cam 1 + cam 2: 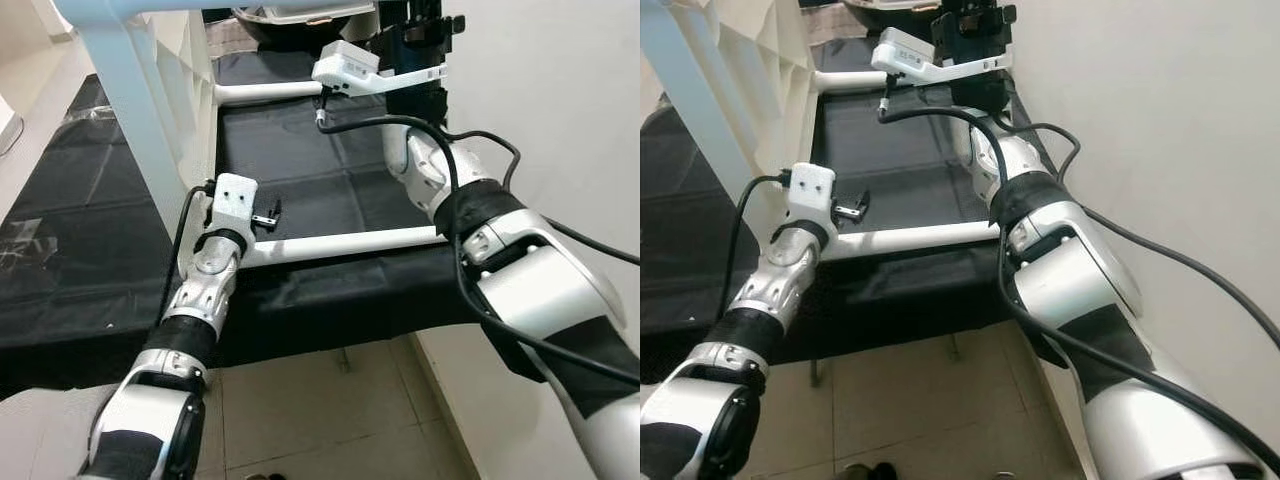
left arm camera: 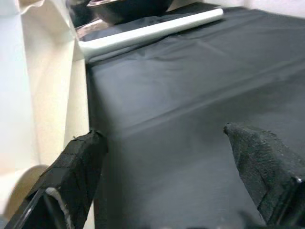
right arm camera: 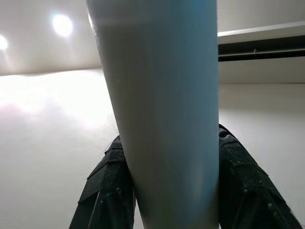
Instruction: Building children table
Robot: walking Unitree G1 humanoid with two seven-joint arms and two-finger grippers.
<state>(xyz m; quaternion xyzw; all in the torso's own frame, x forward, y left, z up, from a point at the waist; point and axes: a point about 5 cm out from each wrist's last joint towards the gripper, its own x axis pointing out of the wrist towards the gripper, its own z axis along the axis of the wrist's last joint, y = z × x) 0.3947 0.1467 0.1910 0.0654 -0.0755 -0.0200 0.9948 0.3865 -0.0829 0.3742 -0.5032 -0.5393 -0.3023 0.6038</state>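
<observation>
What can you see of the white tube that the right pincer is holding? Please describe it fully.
The white tube is a smooth, round, plain white leg-like piece, matte like plastic or painted metal. In the right wrist view it passes between the two black fingers of the right pincer, which press on both its sides, and it runs out sideways from the tipped table's top, so it is roughly level. Its ends are out of frame.

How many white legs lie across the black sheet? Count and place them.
2: near leg beside the left gripper; far leg farther up the sheet. The tube in the right gripper may be a third.
</observation>
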